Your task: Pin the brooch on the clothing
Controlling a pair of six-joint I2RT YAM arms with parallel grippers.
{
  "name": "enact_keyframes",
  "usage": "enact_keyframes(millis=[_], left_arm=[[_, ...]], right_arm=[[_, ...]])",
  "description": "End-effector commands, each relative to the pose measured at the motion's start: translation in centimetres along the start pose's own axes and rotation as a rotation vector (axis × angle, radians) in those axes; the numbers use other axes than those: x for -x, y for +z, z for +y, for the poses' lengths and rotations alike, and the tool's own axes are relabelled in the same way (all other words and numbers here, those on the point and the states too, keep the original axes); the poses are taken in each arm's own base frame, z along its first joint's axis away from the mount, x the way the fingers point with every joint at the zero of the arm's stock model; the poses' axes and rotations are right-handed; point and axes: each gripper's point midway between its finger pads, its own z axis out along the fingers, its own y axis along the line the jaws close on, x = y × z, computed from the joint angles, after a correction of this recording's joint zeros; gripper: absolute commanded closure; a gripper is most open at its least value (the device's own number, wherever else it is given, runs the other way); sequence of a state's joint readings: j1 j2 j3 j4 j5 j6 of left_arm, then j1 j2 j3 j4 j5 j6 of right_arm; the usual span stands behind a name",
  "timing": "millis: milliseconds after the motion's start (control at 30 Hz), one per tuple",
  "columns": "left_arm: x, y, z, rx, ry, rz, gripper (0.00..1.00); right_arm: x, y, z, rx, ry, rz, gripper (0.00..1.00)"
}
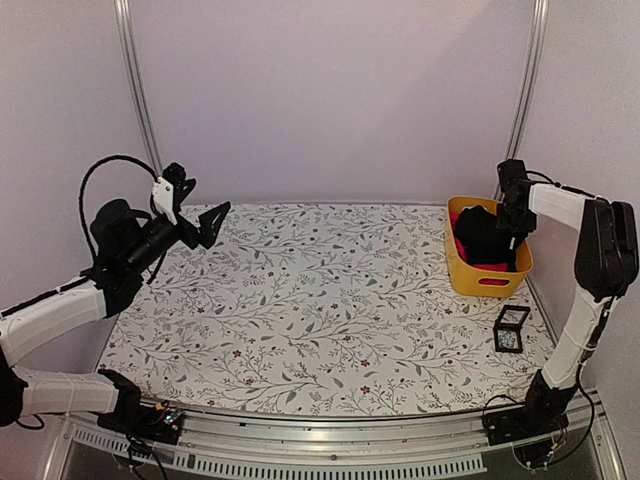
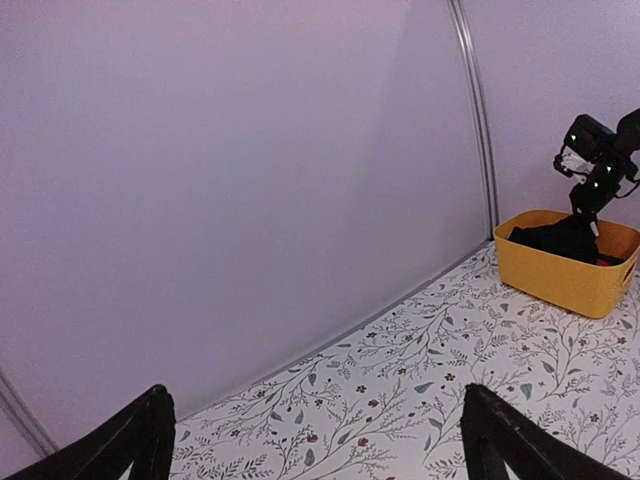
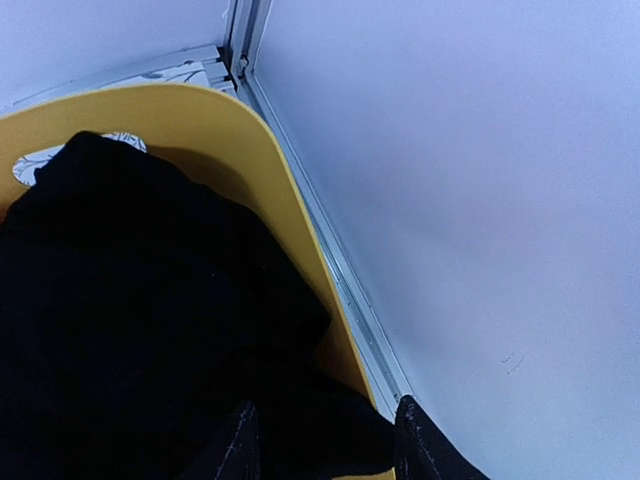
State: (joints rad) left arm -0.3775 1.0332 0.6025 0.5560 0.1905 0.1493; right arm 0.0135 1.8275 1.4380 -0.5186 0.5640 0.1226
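As right gripper (image 3: 325, 445) pinches black shirt (image 3: 130, 300), yellow basket (image 3: 255, 150) beneath

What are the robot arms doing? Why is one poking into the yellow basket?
The right gripper is down in the yellow basket. Its fingers sit on either side of a bunch of the black shirt, probably to pull it out, but I can't tell if it has a grip. The left gripper hangs open above the table, holding nothing. A small black frame sits near the basket. I can't see the brooch anywhere, so no pinning has started.
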Motion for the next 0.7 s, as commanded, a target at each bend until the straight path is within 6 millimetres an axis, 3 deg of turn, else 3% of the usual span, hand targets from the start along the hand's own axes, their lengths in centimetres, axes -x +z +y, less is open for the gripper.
enact_keyframes(millis=[0, 133, 300, 400, 533, 600, 667], left_arm=[[-0.4, 0.1, -1.1, -0.041, 0.006, 0.006, 0.0], [-0.5, 0.1, -1.3, -0.049, 0.007, 0.009, 0.0], [-0.6, 0.2, -1.3, -0.049, 0.007, 0.011, 0.0], [-0.6, 0.2, -1.2, -0.047, 0.006, 0.01, 0.0], [-0.5, 0.3, -1.1, -0.04, 0.002, 0.01, 0.0], [-0.2, 0.3, -0.9, -0.034, 0.0, 0.004, 0.0], [0.0, 0.3, -0.8, -0.029, 0.002, -0.001, 0.0]], right_arm=[[-1.1, 1.5, 0.4, -0.02, -0.042, 0.05, 0.55], [-2.5, 3.1, 1.2, -0.028, -0.081, 0.091, 0.6], [-3.1, 3.4, 1.3, -0.026, -0.087, 0.112, 0.99], [-1.6, 1.9, 0.7, -0.017, -0.057, 0.074, 1.0], [2.1, -1.9, -0.9, 0.006, -0.01, -0.02, 1.0], [4.8, -5.2, -1.5, 0.029, 0.017, -0.105, 1.0], [8.0, -9.9, -2.2, 0.065, 0.051, -0.221, 1.0]])
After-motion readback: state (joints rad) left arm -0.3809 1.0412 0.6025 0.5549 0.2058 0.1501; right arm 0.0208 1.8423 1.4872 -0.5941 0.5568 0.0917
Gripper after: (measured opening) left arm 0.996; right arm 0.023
